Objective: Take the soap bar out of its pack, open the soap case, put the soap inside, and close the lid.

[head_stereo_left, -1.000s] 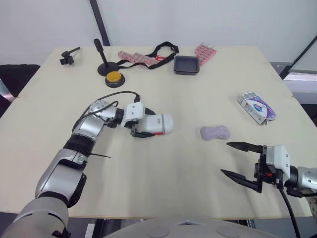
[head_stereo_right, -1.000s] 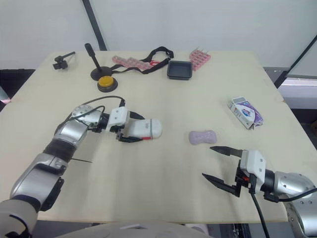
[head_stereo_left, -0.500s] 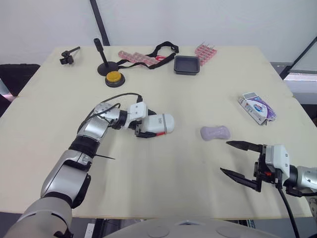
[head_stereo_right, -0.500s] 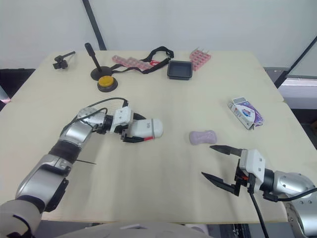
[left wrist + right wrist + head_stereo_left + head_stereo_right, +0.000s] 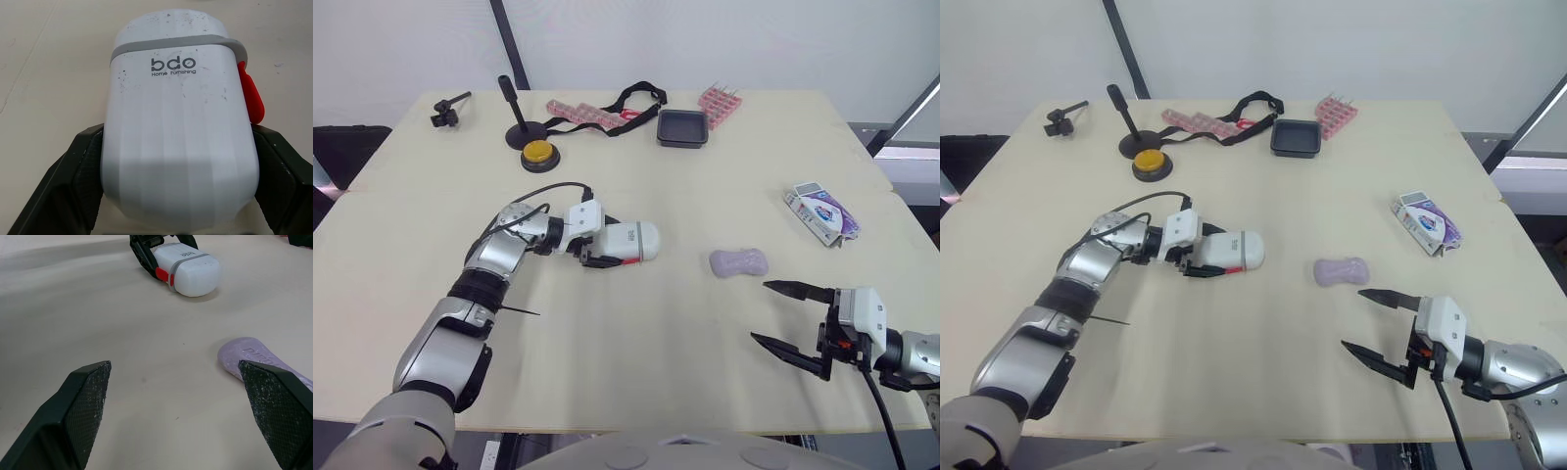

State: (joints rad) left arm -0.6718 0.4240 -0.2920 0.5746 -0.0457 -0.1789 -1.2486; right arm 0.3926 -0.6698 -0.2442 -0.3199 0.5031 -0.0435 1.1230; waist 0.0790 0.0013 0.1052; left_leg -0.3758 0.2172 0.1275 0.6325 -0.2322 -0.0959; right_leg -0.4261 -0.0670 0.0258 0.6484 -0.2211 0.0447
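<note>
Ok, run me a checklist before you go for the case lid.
1. Soap bar out of its pack: ok, it lies bare on the table, apart from the pack.
2. Left pincer shut on the soap case: ok, one finger on each side.
3. Right pincer open and empty: ok.
4. Red latch exposed, not covered by a finger: ok.
5. Lid open: not ok, it sits shut on the case.
6. Latch locked or free: cannot tell.
</note>
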